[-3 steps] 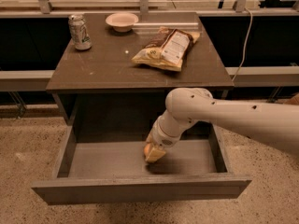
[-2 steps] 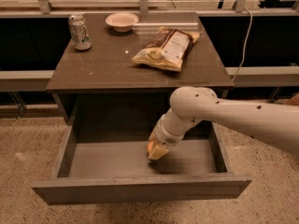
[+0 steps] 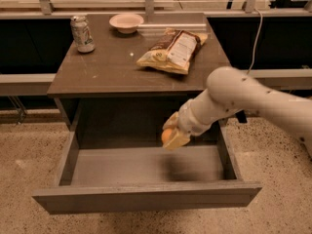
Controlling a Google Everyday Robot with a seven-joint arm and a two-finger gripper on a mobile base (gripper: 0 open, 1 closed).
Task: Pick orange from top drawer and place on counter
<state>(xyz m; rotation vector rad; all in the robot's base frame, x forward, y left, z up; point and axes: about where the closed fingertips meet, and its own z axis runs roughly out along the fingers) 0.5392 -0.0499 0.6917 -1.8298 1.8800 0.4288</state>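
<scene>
The top drawer stands pulled open below the counter; its floor shows bare. My gripper hangs above the drawer's right half, below the counter's front edge, at the end of the white arm that comes in from the right. It is shut on the orange, whose round orange side shows between the yellowish fingers. The orange is held in the air, clear of the drawer floor.
On the counter stand a soda can at the back left, a pale bowl at the back middle and a chip bag on the right. Speckled floor lies around the cabinet.
The gripper has risen from the drawer floor with the orange in it and moved a little to the right and up toward the counter's edge.
</scene>
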